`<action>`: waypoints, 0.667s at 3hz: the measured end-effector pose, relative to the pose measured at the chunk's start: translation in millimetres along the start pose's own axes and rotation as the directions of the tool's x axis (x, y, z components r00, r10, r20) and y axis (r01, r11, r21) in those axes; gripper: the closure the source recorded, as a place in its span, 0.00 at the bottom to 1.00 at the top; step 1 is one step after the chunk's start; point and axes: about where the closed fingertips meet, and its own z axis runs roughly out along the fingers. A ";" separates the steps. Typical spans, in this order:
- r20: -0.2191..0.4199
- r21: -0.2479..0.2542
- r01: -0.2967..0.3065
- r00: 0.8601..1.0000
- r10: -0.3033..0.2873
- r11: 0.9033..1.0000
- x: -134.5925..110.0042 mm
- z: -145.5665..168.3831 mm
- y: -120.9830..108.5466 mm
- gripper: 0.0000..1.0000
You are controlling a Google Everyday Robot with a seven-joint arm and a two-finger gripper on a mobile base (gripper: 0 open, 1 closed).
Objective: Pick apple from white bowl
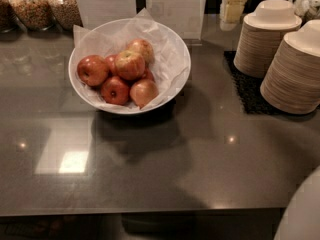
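Dark grey counter [200, 159] fills the view, with glare spots on its polished top. At the top edge, beyond the counter's far side, hangs the gripper [234, 3], a pale cream shape cut off by the frame. I cannot tell whether it is open or closed, and it holds nothing that shows. It is well apart from the bowl [182, 81], up and to the right of it, near the stacks of beige bowls [267, 39] on a black mat [247, 91].

The apple [130, 64] sits on top of the pile in the paper-lined bowl, stem dimple up, resting against its neighbours.

Judging by this, nothing is picked yet. The reach to the bowl, the descent, the grasp and the lift all remain.

A white rounded shape [302, 209] at the lower right is probably part of the robot, but too little of it shows to be sure. Jars [32, 6] at the back left are cropped.
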 end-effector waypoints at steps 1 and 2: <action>0.043 0.131 0.056 0.997 -0.062 0.990 -44.3 -13.6 -45.3 0.00; 0.043 0.131 0.056 0.997 -0.062 0.990 -44.3 -13.6 -45.3 0.00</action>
